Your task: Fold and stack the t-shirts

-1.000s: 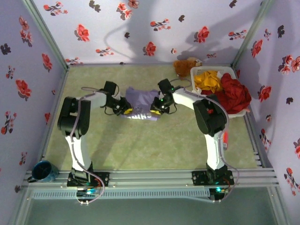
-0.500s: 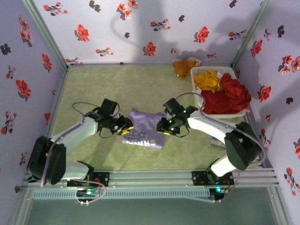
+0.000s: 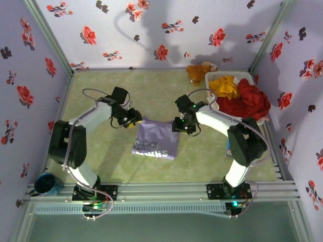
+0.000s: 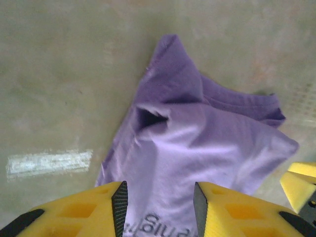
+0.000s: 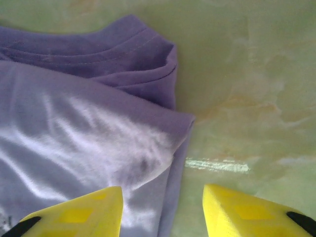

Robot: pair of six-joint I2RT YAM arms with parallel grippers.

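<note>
A lavender-purple t-shirt (image 3: 155, 141) with white lettering lies folded flat on the green mat, between the two arms. My left gripper (image 3: 133, 121) hovers at its far left corner, open, and the cloth (image 4: 197, 143) lies loose below the yellow fingers (image 4: 98, 212). At the far right corner my right gripper (image 3: 181, 127) is open over the shirt's folded edge (image 5: 74, 133), with nothing between the fingers (image 5: 237, 210). A red t-shirt (image 3: 247, 103) and an orange-yellow t-shirt (image 3: 224, 85) lie heaped in the basket.
The white plastic basket (image 3: 209, 80) stands at the back right, against the wall. A brown plush toy (image 3: 201, 70) sits just left of it. A blue mug (image 3: 45, 184) rests on the rail at the near left. Flowered walls enclose the mat on three sides.
Both grippers drew the purple shirt toward the near side, laid it down folded, then opened and let it go. They now sit at its far corners.
</note>
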